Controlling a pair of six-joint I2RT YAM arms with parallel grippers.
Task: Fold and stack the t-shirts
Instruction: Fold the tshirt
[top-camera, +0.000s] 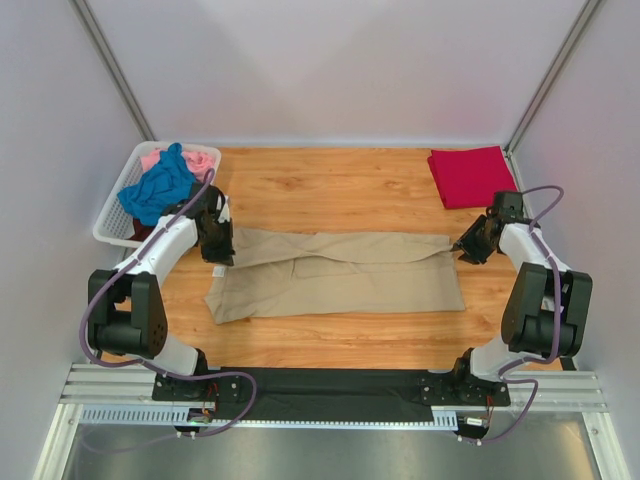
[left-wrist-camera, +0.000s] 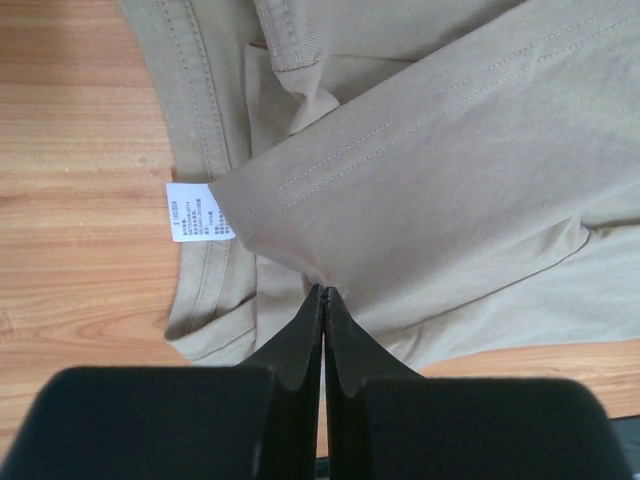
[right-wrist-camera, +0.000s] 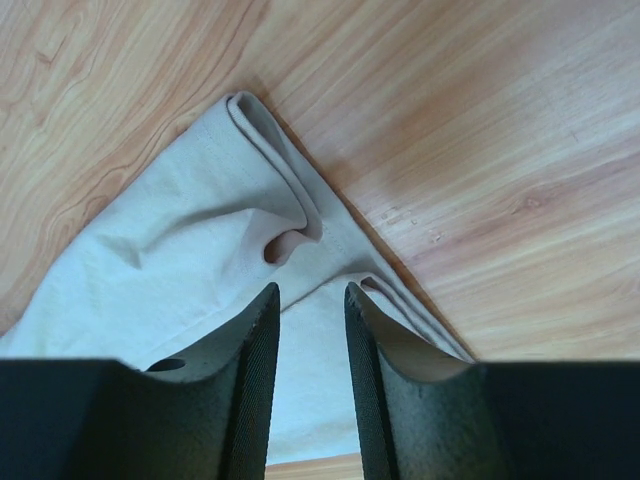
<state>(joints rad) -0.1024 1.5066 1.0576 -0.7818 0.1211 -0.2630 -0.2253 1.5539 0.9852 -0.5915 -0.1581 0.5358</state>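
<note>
A tan t-shirt (top-camera: 340, 275) lies folded into a long band across the middle of the wooden table. My left gripper (top-camera: 220, 255) is at its left end, shut on a pinch of the tan cloth (left-wrist-camera: 450, 200) at the fingertips (left-wrist-camera: 325, 292). A white care label (left-wrist-camera: 198, 212) shows beside the hem. My right gripper (top-camera: 462, 247) hovers at the band's right corner, and its jaws (right-wrist-camera: 312, 292) stand open over the tan cloth (right-wrist-camera: 180, 260), holding nothing. A folded crimson t-shirt (top-camera: 470, 175) rests at the back right.
A white lattice basket (top-camera: 115, 225) at the back left holds a crumpled blue t-shirt (top-camera: 160, 190) and a pink one (top-camera: 200, 160). White walls close in the table on three sides.
</note>
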